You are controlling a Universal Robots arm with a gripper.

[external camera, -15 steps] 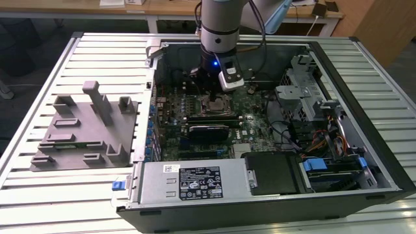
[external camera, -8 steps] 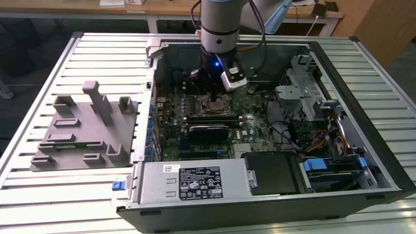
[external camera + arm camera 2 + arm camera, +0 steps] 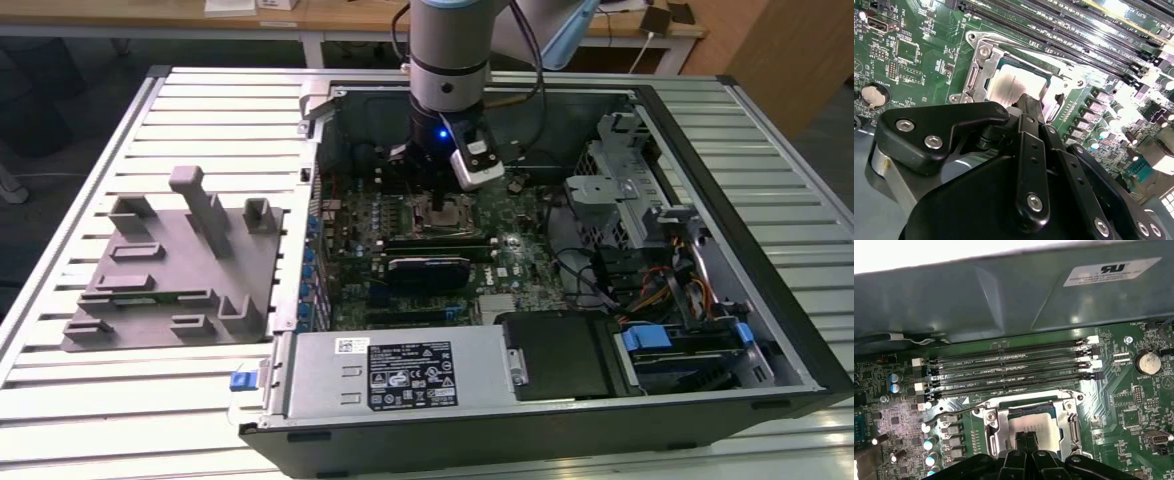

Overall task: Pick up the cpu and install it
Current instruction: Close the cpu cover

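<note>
Looking through the first wrist view, I see the cpu [image 3: 1046, 430] lying flat inside the socket [image 3: 990, 427], straight below the gripper [image 3: 1026, 437], whose fingers are pressed together with their tips over the middle of its metal top, touching or nearly so.

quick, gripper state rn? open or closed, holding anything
gripper: closed, fingers together with nothing between them; tips just over the cpu, which lies in the socket frame. Whether they touch it cannot be told.
</note>
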